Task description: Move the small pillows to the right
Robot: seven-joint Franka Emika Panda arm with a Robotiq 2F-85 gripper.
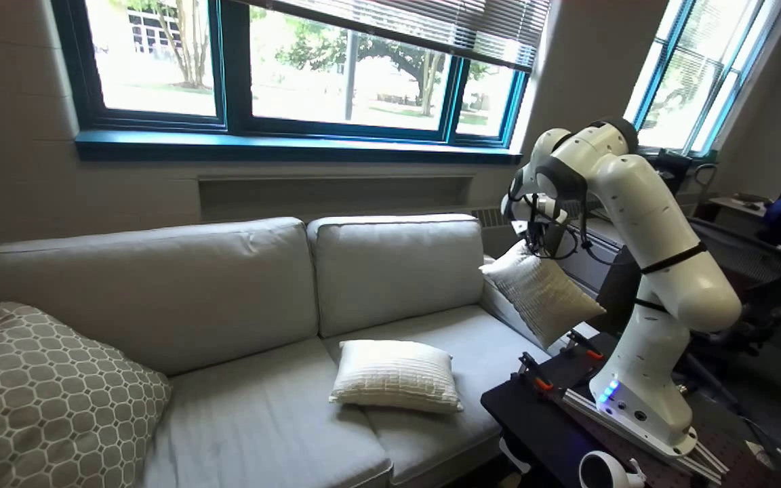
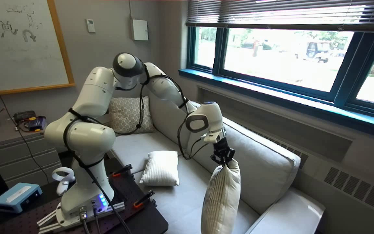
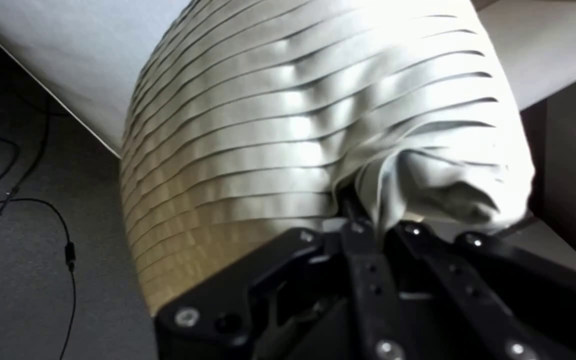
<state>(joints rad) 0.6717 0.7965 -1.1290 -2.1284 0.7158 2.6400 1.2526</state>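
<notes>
Pale sofa, one small pillow on it, fingers pinching another small pillow.

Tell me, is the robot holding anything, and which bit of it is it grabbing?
Yes, a small pillow. The gripper pinches it by its bunched-up top, it looks like close to a corner.

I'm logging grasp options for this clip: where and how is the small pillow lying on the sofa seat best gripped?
Likely a corner, pinched from above: the small pillow lies on the sofa seat with its top uncovered, plump in the middle and thinner at its corners. The gripper would first have to release the other small pillow.
</notes>
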